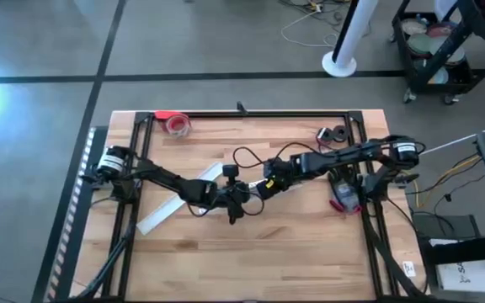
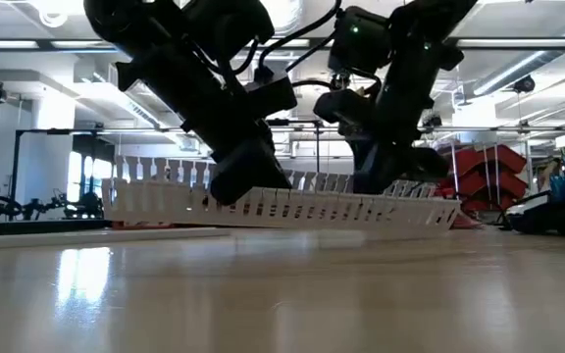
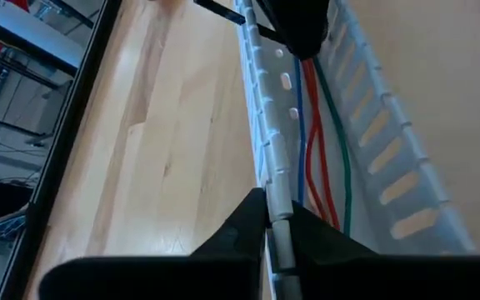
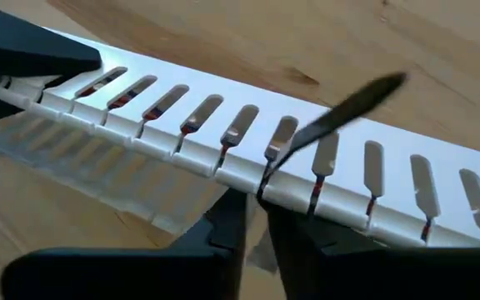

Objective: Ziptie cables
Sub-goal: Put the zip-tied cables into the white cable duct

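Observation:
A white slotted cable duct (image 2: 292, 204) runs between my two grippers near the table's middle. The cables (image 3: 315, 158), thin red, blue and green wires, lie along its inside; red shows through the slots (image 4: 188, 127). A black ziptie (image 4: 348, 108) wraps over one slotted wall, and its free tail sticks up and away. My left gripper (image 1: 241, 202) is shut on the duct's wall. My right gripper (image 1: 268, 187) is shut close beside it, where the ziptie crosses the wall. My left gripper pinches the top edge of one slotted side wall (image 3: 277, 218) between its two fingers, which lie along the duct's length. My right gripper has its fingertips (image 4: 230, 218) closed at the top edge of the wall, where the ziptie's band (image 4: 263, 187) comes down. The fingers hide the contact, so I cannot tell whether they also touch the wall.
A long white flat strip (image 1: 171, 215) lies slanting left of the grippers. A red tape roll (image 1: 175, 124) sits at the far left, small dark parts (image 1: 335, 133) at the far right and a pinkish tool (image 1: 343, 198) at the right. Black frame rails (image 1: 251, 113) border the table.

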